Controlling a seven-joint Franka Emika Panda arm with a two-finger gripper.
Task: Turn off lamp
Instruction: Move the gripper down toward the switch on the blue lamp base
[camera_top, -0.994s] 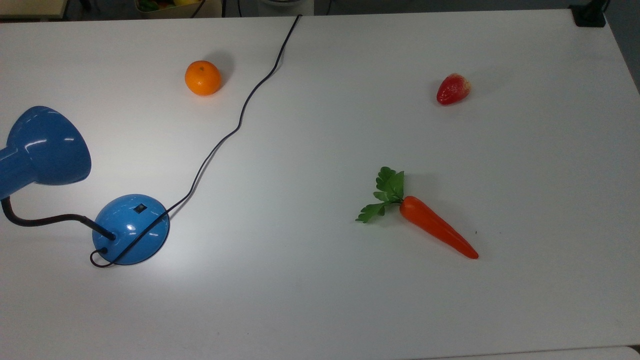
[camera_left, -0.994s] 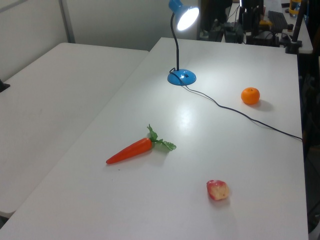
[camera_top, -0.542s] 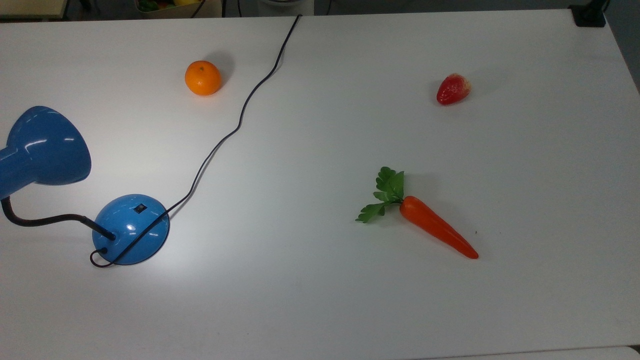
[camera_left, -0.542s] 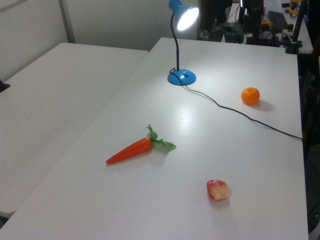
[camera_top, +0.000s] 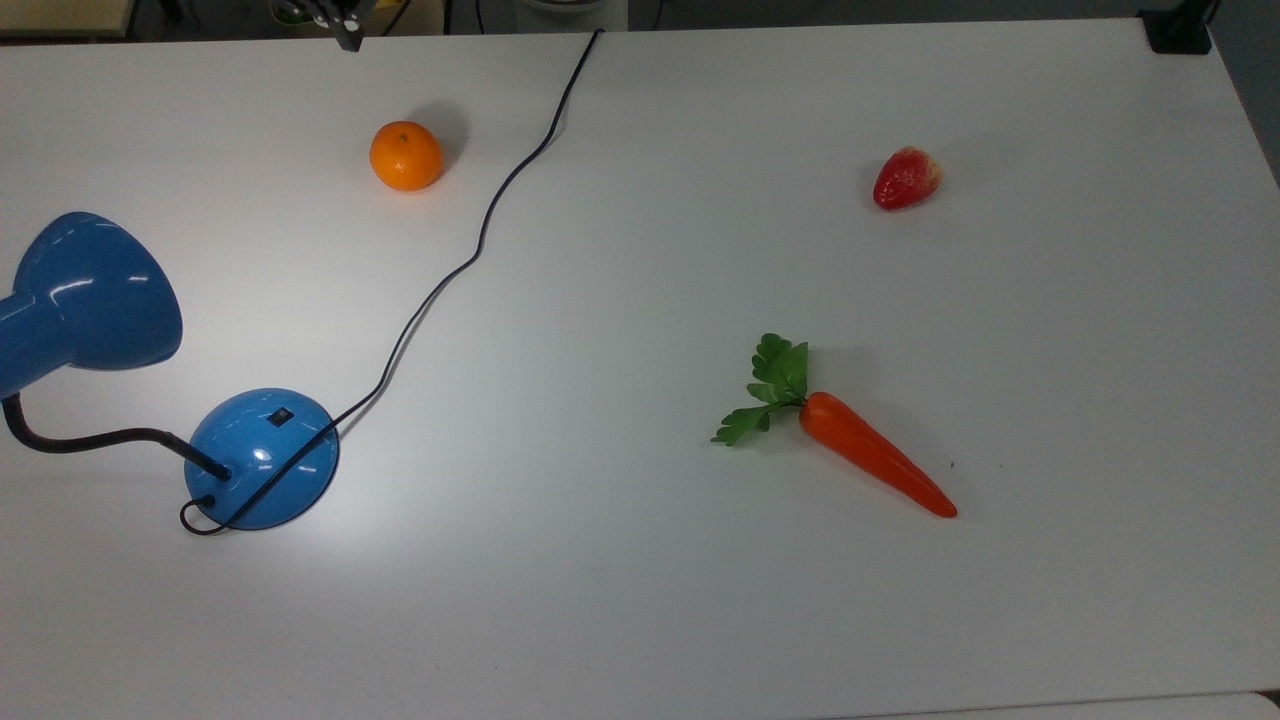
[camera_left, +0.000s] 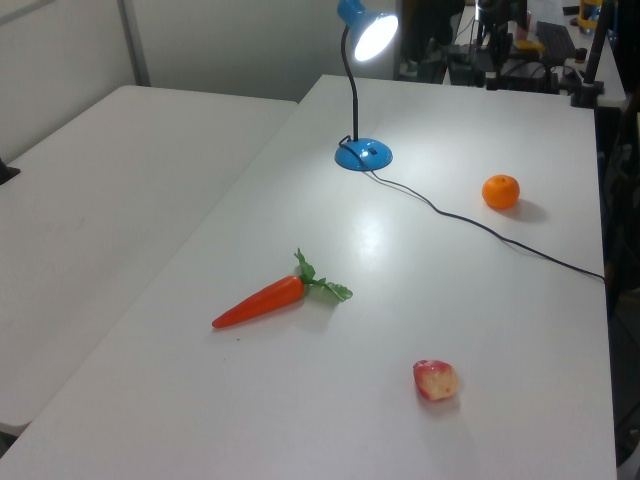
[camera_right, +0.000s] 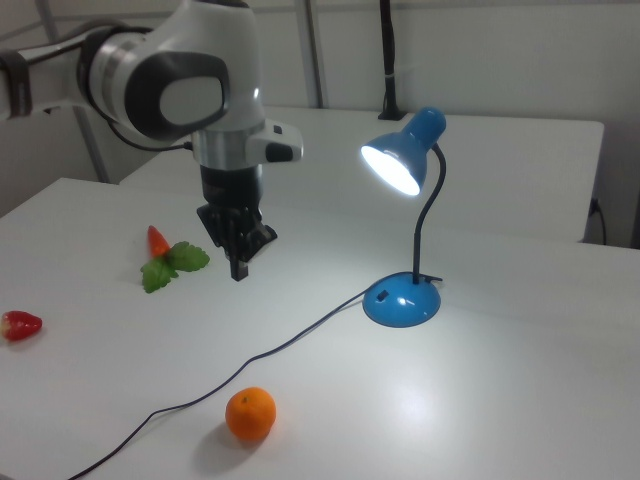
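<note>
Robotics lab: robot arm (camera_right: 160, 85), white tables (camera_top: 700, 600), toy produce.

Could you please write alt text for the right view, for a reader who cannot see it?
A white and black robot arm hangs its gripper above a white table, to the right view's left of a lit blue lamp. The lamp's black cord runs past an orange; a carrot and a strawberry lie further left.
</note>
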